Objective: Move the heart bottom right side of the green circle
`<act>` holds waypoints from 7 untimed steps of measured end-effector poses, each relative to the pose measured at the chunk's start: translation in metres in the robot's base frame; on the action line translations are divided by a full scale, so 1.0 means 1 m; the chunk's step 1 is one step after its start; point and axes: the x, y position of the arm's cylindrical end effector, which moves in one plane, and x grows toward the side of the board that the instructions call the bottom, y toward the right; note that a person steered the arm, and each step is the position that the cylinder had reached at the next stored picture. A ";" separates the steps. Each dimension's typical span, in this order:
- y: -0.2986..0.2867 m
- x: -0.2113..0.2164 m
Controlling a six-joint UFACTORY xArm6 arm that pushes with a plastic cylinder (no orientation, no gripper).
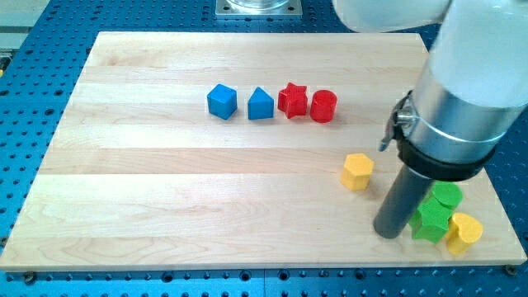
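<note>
The yellow heart (pixel 464 233) lies near the board's bottom right corner. It touches the green star (pixel 431 219) on its left. The green circle (pixel 448 195) sits just above them, partly hidden by the arm. My tip (pixel 388 232) rests on the board just left of the green star, and left of the heart. The rod rises from it up to the right.
A yellow hexagon (pixel 357 172) lies up and left of my tip. A row near the view's top holds a blue cube (pixel 222 101), a blue triangle block (pixel 260 105), a red star (pixel 292 101) and a red cylinder (pixel 323 106). The board's right edge (pixel 505 216) is close to the heart.
</note>
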 end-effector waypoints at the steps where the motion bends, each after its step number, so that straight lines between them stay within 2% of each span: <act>1: -0.009 0.032; 2: -0.007 0.032; 3: 0.062 0.032; 5: 0.111 0.032; 7: 0.103 0.032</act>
